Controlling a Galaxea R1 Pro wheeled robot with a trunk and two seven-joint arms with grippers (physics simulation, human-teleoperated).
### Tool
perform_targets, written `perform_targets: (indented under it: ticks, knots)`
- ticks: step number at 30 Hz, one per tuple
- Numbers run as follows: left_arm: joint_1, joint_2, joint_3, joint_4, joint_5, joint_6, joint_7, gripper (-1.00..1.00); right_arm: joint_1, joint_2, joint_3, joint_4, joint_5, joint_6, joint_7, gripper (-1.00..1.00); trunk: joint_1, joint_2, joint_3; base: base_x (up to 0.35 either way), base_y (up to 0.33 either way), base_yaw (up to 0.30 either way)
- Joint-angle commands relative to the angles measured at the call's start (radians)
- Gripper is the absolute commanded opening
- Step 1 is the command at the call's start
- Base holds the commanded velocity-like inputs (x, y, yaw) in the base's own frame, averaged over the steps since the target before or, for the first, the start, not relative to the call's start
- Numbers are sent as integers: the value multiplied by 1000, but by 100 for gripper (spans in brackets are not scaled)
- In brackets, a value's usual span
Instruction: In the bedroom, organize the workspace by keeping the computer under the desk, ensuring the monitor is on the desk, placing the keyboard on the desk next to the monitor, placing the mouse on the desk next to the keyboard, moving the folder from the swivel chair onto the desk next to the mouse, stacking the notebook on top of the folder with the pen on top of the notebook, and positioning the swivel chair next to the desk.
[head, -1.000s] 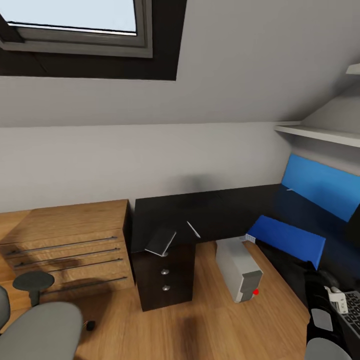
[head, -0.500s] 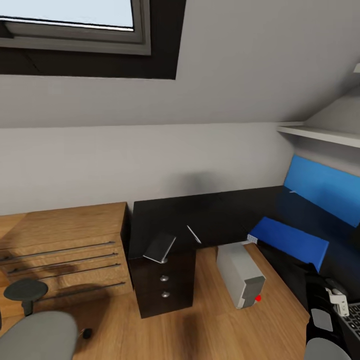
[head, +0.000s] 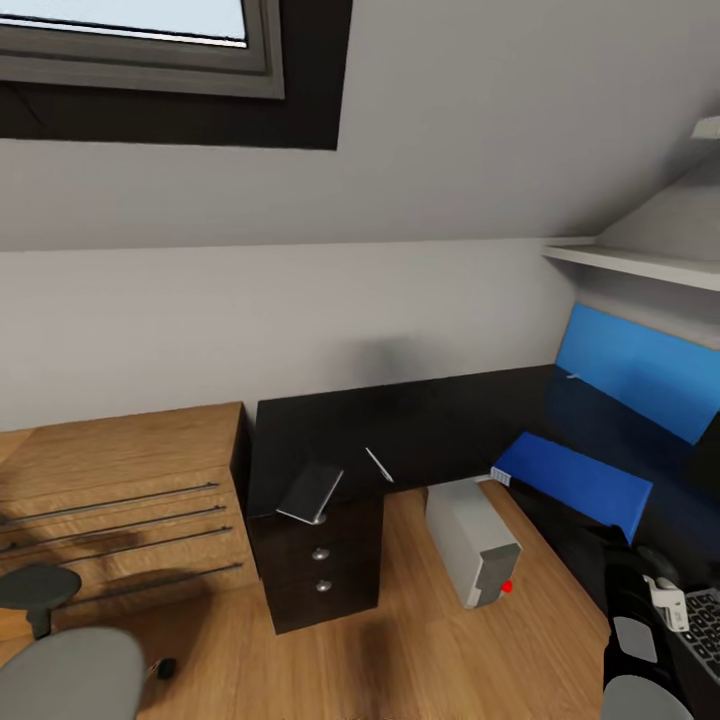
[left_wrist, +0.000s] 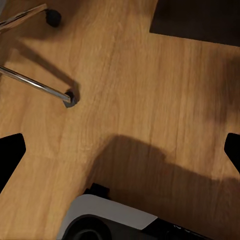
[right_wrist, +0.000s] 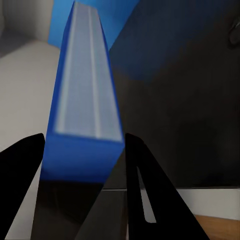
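Note:
The glossy black desk (head: 430, 420) runs along the wall and turns down the right side. My right gripper (right_wrist: 84, 137) is shut on the bright blue folder (head: 570, 478), which hangs level over the desk's inner edge. A grey notebook (head: 310, 492) and a thin pen (head: 378, 464) lie above the drawer unit (head: 320, 570). The light grey computer (head: 470, 540) stands on the floor in the desk's corner. The keyboard (head: 705, 620) and a dark rounded mouse (head: 655, 558) sit at the right. The swivel chair (head: 65, 670) is at lower left. My left gripper (left_wrist: 120, 150) is open over the floor.
A low oak chest (head: 120, 490) with bar handles stands left of the desk. A blue panel (head: 640, 370) leans on the right wall under a white shelf (head: 630, 265). The chair's chrome legs (left_wrist: 35, 82) cross the wooden floor (head: 420, 650) near my left gripper.
The head view has shifted a little, so everything sits slightly further left in the picture. The folder stays in my right gripper, and nothing has moved relative to the desk.

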Motion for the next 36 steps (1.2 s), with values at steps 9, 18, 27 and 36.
perform_targets:
  ticks: [9,18,27,36]
  knots:
    - [-1,0,-4,0,8,-3,3,100,-2,1,-4,0,-7,4,8,-100,0,-1,-9,183,0,-5]
    - [-1,-1,-5,0,8,-2,3,100,-1,0,-9,0,-7,-10,3,-100,0,-1,-10,98,0,0]
    - [-1,-1,-6,1,8,-2,3,100,-2,0,-9,2,-10,-38,1,-100,0,-1,-10,153,0,0]
    - [-1,-1,-7,1,8,-2,3,100,-1,1,-9,3,-11,-59,-1,-100,0,-1,-10,56,-108,0]
